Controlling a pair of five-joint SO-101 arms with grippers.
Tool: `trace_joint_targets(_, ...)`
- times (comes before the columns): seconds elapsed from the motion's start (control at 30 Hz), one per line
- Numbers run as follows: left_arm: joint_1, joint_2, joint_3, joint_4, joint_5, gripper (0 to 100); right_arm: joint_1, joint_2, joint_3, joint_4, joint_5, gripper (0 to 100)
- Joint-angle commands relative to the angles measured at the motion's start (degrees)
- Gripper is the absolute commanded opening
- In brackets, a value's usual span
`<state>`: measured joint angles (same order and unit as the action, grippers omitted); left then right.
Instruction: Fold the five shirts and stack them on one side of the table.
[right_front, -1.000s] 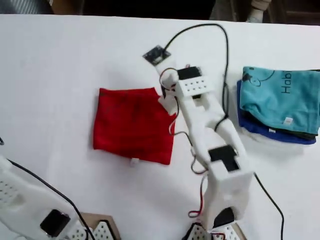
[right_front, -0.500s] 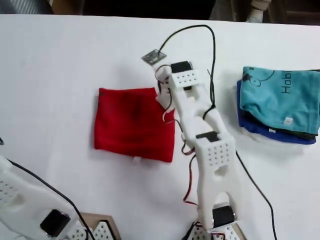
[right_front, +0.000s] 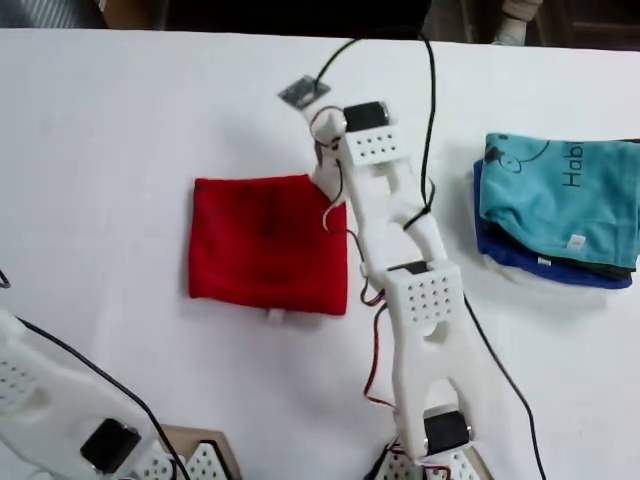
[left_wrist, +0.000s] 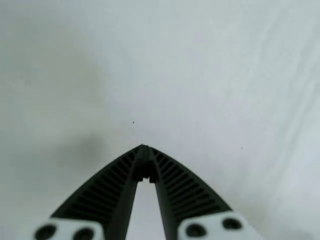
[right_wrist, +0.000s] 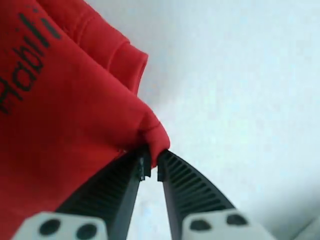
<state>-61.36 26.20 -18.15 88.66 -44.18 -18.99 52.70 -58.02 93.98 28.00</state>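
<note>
Edges: red shirt (right_front: 268, 245) lies folded, roughly square, mid-surface, with its sides running near parallel to the surface's far edge. Right hand (right_front: 328, 186) sits at the shirt's far right corner. In the wrist view its jaws are pinched nearly closed on a fold of that corner (right_wrist: 150, 167), with red cloth (right_wrist: 65, 100) bunched between the tips.

Right arm (right_front: 420, 300) stretches along the gap between shirt and stack (right_front: 560, 215), cable (right_front: 430, 110) looping over it. Stack is teal on top with blue and black under, well apart from the red shirt, at the right side.

Open room: bare white surface (right_front: 110, 130) left of the shirt and beyond it. Left arm (right_front: 50, 400) is at the near left corner. Left hand (left_wrist: 144, 165) is closed tip to tip, holding nothing, over bare surface.

Room: dark strip past the far edge.
</note>
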Motion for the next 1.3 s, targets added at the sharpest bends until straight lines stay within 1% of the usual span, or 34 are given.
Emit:
trace_joint_targets(0.0,0.97,-0.26,0.13,-0.62,2.20,3,-0.22,-2.24,-7.12,2.33,2.73,2.1)
trace_joint_targets(0.2,1.32,-0.26,0.13,-0.62,2.64,3,-1.01,-1.71,-11.16,1.80,7.38,2.1)
trace_joint_targets(0.27,1.32,-0.26,0.13,-0.62,2.64,3,-1.36,-1.71,-10.99,-0.57,8.62,2.1)
trace_joint_targets(0.4,1.32,-0.26,0.13,-0.62,2.64,3,-2.51,-1.63,-10.55,-5.76,8.79,2.1)
trace_joint_targets(0.63,1.32,-0.35,0.13,-0.53,2.64,3,-3.65,2.95,-9.49,-4.53,8.35,2.6)
trace_joint_targets(0.7,1.32,-0.35,0.13,-0.53,2.55,3,-3.38,3.82,-9.67,-3.30,8.26,6.0)
trace_joint_targets(0.77,1.32,-0.35,0.13,-0.53,2.55,3,-2.86,3.91,-10.02,-2.95,5.36,13.5)
trace_joint_targets(0.83,1.32,-0.35,0.13,-0.53,2.55,3,-1.80,3.91,-12.92,-2.68,-0.18,20.8)
trace_joint_targets(0.9,1.32,-0.35,0.13,-0.53,2.55,3,-1.01,3.91,-17.05,-0.31,-5.45,24.8)
trace_joint_targets(0.97,1.32,-0.35,0.13,-0.53,2.46,3,-1.45,3.91,-20.75,4.00,-9.58,24.3)
trace_joint_targets(1.03,1.32,-0.26,0.13,-0.53,2.46,3,-2.59,3.65,-19.69,4.53,-10.99,22.8)
trace_joint_targets(1.13,1.32,-0.26,0.04,-0.62,2.46,3,-4.79,1.19,-13.01,4.53,-11.96,20.5)
trace_joint_targets(1.27,1.05,-0.26,0.04,-0.62,2.37,3,-7.87,-3.47,-2.37,4.44,-19.34,22.0)
